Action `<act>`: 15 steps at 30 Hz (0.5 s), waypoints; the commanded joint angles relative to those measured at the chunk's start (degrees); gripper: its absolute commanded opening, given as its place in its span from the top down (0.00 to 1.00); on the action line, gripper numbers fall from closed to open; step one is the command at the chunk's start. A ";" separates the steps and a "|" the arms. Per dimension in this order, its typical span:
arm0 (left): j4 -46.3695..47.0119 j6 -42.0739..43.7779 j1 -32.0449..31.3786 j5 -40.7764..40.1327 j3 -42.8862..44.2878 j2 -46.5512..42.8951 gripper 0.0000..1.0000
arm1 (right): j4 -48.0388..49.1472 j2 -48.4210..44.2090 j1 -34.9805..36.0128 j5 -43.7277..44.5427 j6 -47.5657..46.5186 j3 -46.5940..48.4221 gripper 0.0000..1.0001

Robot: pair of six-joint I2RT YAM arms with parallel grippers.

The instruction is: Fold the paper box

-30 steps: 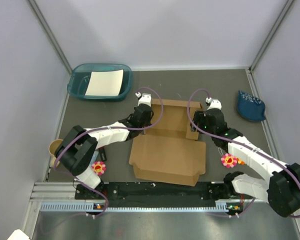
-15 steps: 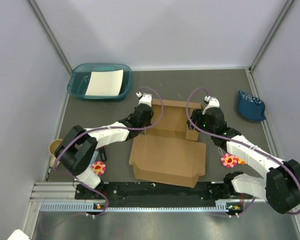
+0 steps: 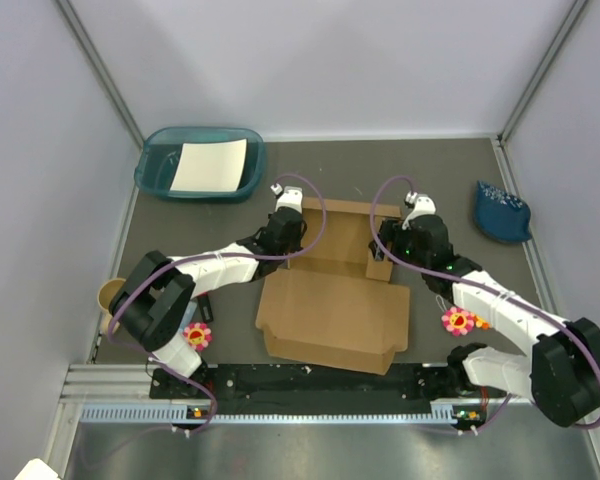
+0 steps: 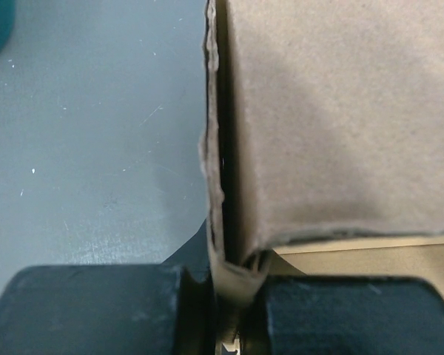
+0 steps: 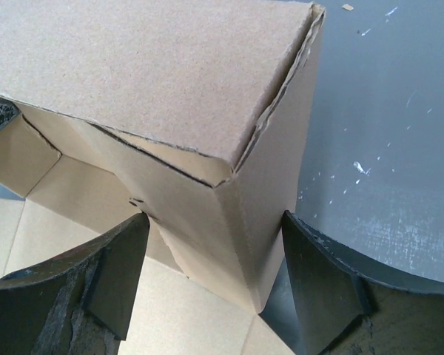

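Note:
The brown cardboard paper box lies mid-table, its big flat panel towards the arms and a partly raised tray part at the back. My left gripper is shut on the box's upright left wall; in the left wrist view the cardboard edge runs down into the closed fingers. My right gripper is open around the box's right side wall; in the right wrist view the folded corner stands between the two fingertips, with a flap leaning over it.
A teal tray with a white sheet sits at back left. A blue object lies at the right. A brown cup stands at the left edge. Grey walls enclose the table.
My right gripper has shifted slightly left. The box's near panel has shifted slightly left. My left gripper has stayed put.

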 commanded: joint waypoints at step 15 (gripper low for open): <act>-6.38 -1.89 -0.16 2.62 1.33 1.80 1.00 | -6.31 -10.82 1.86 -3.10 -1.33 2.59 0.25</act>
